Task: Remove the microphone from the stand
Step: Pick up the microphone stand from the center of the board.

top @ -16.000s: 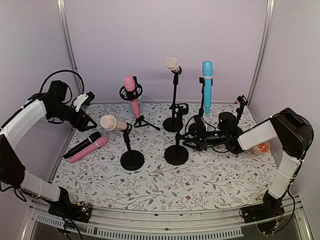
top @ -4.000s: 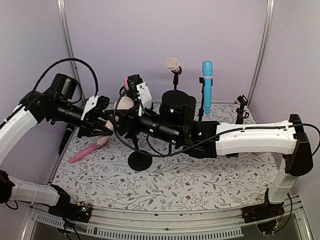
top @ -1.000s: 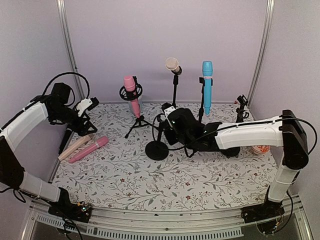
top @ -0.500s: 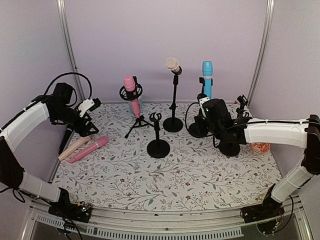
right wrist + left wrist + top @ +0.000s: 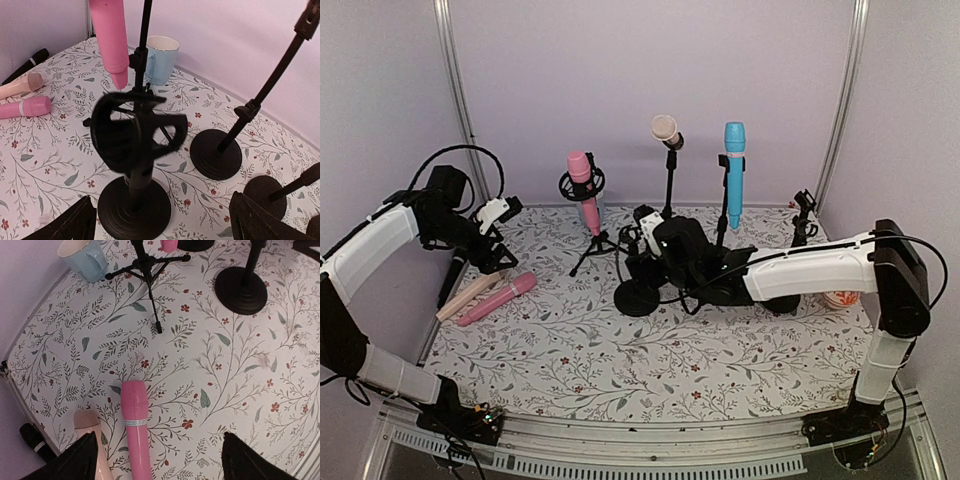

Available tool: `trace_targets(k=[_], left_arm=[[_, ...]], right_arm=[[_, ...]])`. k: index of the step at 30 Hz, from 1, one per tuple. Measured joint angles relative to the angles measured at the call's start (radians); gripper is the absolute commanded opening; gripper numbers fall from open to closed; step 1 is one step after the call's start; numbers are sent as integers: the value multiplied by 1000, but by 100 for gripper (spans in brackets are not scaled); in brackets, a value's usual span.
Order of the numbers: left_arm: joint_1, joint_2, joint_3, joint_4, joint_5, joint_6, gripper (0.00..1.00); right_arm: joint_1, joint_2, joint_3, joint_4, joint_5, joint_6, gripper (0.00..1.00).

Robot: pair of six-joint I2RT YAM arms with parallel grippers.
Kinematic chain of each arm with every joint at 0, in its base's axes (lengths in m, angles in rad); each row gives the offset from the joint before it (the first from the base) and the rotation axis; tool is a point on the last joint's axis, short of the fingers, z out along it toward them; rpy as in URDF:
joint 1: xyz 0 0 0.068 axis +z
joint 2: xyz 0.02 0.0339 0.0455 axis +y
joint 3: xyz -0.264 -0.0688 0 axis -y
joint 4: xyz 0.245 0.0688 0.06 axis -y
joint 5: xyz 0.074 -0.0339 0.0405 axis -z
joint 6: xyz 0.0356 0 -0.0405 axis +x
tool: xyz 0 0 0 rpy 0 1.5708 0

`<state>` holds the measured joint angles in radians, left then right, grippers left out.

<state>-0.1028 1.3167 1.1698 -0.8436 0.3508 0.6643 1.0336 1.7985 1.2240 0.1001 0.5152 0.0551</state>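
The cream-coloured handheld microphone point(image 5: 90, 435) is in neither grip. Our right fingers point(image 5: 67, 222) are spread wide and bare, just short of the black round-footed stand point(image 5: 135, 200), whose clip is empty. Our left fingers point(image 5: 75, 462) are spread too, hovering above the microphone. It lies flat on the floral bench point(image 5: 240, 370), well to the left-arm side of that stand and just beside a pink plastic microphone point(image 5: 135, 420). We judge the removal done; next, our right gripper moves in and closes on that stand.
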Motion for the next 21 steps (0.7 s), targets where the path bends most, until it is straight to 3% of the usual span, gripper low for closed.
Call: trace_targets(k=[10,21], left_arm=[[-1,-18,0,0,0,0,87],[-1,-24,0,-1,1,1,87]], right_arm=[[14,218,295,11,57,-12,81],[12,263,331,-1,117,-69,41]])
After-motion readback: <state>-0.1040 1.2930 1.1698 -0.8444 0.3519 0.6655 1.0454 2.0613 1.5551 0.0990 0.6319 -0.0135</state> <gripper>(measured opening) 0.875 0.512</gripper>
